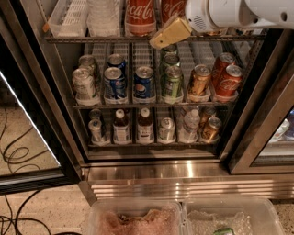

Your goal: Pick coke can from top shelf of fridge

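**Coke can up top, gripper right beside it**

Coke can (141, 16) stands upright on the top shelf (92, 39) of the fridge (183, 172), white script facing out and its upper part cut off by the frame edge. A second red can (171, 8) stands just to its right, partly hidden. The gripper (167, 33) reaches in from the upper right on a white arm. Its tan tip angles down-left at the shelf's front rail, just right of the coke can; contact cannot be told, but the jaws are spread fully open. White plastic lanes (69, 18) fill the shelf's left side. One rack down sit three blue cans (115, 82), three green cans (172, 82), a gold-brown can (200, 81) and two more red cans (227, 79). Bottles (121, 126) line the lowest rack.
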`<state>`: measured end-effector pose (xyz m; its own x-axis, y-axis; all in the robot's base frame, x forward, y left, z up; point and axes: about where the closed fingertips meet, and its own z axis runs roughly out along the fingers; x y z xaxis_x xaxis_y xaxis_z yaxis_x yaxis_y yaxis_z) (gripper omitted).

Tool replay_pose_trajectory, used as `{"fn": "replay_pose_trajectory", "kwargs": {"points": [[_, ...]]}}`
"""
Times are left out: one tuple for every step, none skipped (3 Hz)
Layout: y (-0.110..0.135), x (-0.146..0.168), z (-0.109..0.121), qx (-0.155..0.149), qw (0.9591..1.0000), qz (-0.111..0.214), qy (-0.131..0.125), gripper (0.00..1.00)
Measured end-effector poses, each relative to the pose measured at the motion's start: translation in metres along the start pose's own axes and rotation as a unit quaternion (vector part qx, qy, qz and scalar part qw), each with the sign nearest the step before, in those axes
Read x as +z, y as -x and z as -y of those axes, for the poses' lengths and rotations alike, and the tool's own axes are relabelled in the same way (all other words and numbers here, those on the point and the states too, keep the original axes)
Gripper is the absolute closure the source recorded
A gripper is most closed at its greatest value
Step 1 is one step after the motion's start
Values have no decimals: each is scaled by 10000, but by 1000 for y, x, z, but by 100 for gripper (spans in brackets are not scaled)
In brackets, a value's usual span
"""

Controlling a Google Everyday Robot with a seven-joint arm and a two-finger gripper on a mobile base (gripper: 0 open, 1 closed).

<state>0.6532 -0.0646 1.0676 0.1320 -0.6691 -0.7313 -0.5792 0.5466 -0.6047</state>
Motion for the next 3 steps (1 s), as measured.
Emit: {"fn": "replay_pose_trajectory", "kwargs": {"points": [[0,0,0,0,10000,0,0,0],[-1,2,12,24,9998,-40,-181,0],[-5,5,26,88,9991,-101,-398,0]]}}
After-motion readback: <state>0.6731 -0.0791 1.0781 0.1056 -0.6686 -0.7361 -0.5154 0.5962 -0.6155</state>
